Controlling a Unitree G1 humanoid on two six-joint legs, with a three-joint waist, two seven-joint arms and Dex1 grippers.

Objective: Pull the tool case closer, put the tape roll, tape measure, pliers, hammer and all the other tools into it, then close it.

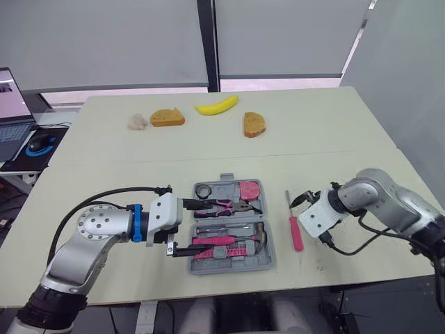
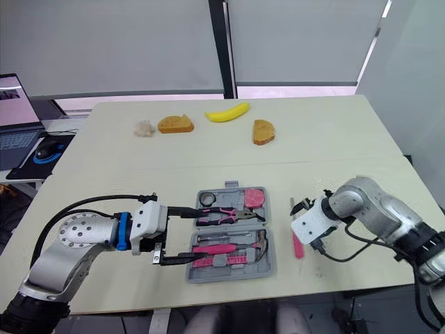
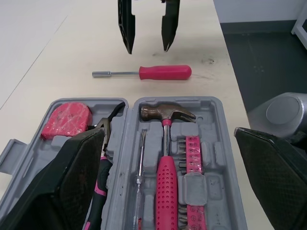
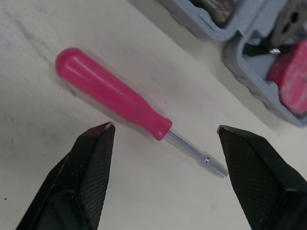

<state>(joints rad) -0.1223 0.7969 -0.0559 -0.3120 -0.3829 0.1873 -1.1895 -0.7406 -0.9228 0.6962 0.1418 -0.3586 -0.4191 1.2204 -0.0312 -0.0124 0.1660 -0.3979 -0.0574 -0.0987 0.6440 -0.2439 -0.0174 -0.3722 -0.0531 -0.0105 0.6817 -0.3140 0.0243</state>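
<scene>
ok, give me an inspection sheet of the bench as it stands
Surface: beige table, no spills seen.
Job's things: tool case open near the front edge; the tape roll, tape measure, pliers and hammer are in it. A pink-handled screwdriver lies on the table, right of the case.
Clutter: banana, two bread pieces and a white lump at the far side.
Grippers: left gripper at the case's left side, jaws open. Right gripper over the screwdriver, jaws open.
Cables: black cable looped along the left arm; another hangs under the right wrist.
Surroundings: laptop and mouse on a side desk; blinds behind.
</scene>
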